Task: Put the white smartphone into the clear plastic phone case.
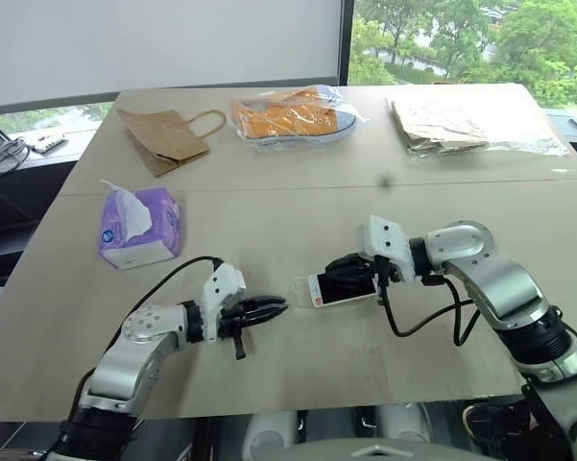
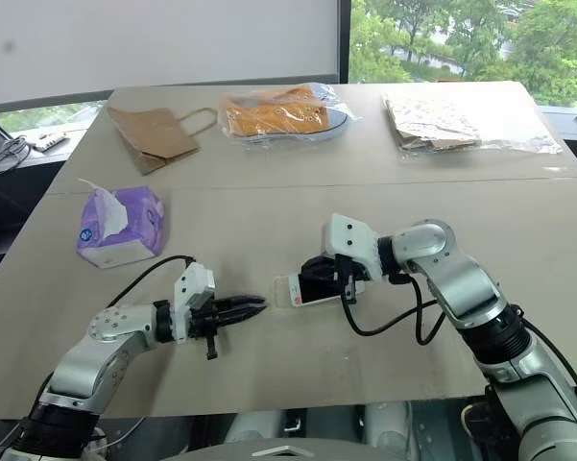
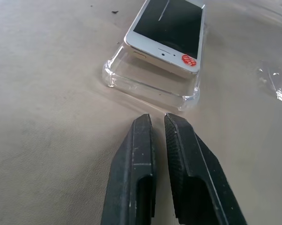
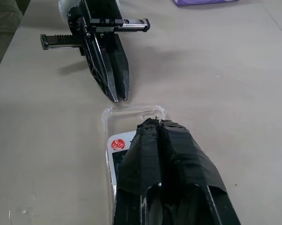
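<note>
Reaching inward, left tool (image 1: 274,309) nearly pressed together beside clear case (image 3: 148,86), right tool (image 4: 155,125) pressed together over white smartphone (image 3: 168,33)

Both arms wear silver-grey rounded shells with black joints. Each wrist carries a white boxy block trailing a looping black cable. The left end effector (image 1: 265,309) has slim black ribbed fingers; the right end effector's (image 4: 155,125) fingers are wrapped in black tape.

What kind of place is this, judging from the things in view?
Probably an office or lab room, not a home: a large plain beige table stands by a big window with trees outside, under a white roller blind, with loose cables on the windowsill.
</note>
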